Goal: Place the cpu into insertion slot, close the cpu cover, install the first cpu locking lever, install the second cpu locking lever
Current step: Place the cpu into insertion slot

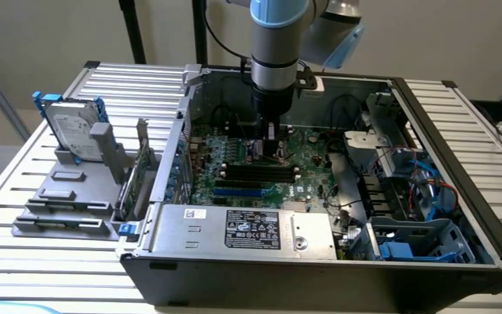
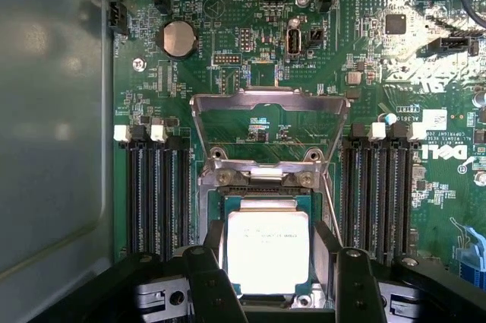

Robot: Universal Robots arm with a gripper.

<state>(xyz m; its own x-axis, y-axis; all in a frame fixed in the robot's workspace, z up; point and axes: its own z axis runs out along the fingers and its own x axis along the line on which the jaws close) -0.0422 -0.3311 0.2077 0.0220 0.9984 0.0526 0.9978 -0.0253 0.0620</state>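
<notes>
Already inside the insertion slot [image 2: 208,215], the cpu [image 2: 267,251]; cpu cover [image 2: 269,101] open.

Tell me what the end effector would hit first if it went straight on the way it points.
Most likely the cpu, at the insertion slot directly under the end effector. The cpu cover stands raised, off that line. How much gap remains above the cpu is unclear.

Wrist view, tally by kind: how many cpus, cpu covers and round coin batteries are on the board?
cpu: 1
cpu cover: 1
coin battery: 1
Total: 3
</notes>
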